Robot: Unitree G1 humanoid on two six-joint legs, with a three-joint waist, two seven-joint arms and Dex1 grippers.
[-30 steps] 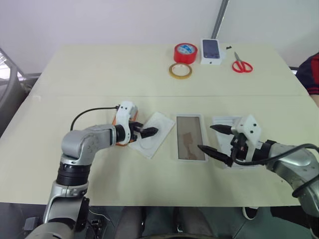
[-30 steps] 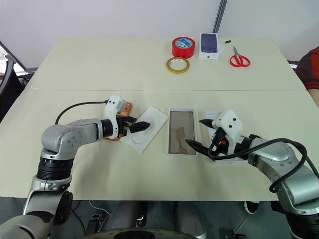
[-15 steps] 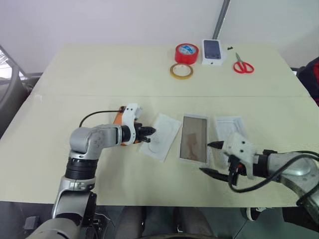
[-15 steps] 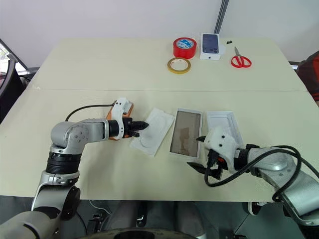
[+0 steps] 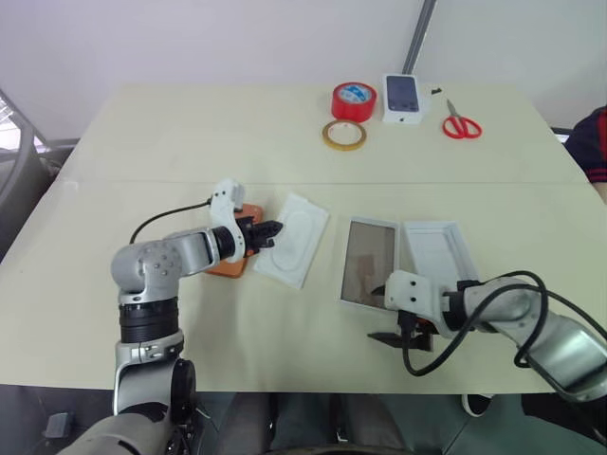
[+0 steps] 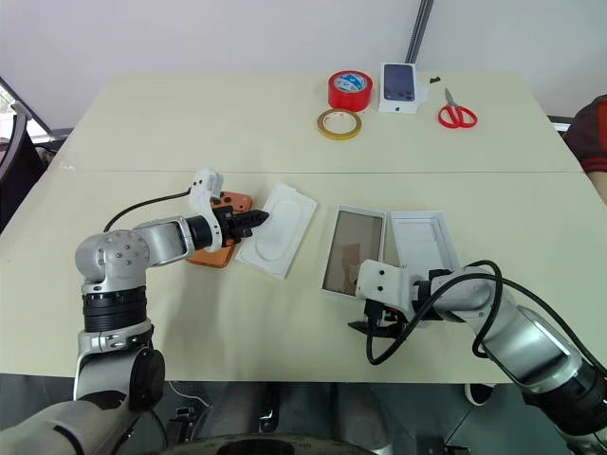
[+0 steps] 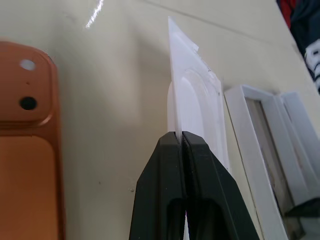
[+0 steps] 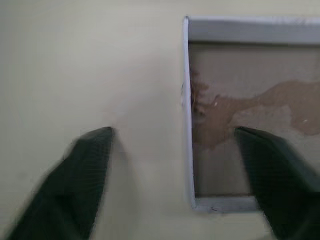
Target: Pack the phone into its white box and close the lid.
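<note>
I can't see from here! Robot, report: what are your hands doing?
Left gripper shut on the white insert. Right gripper open, straddling the white box near corner. Phone on the table, unpacked.

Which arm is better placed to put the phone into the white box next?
Left, probably. The phone lies just beside the left claw, though that claw is shut on the white insert. The right claw is open, straddling the white box wall.

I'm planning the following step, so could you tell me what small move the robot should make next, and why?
Probably the left gripper, shut on the white moulded plastic insert, should carry it aside and release it. The slim orange phone lies bare beside it, and the shallow white cardboard box sits empty with the open right gripper straddling its near corner.
</note>
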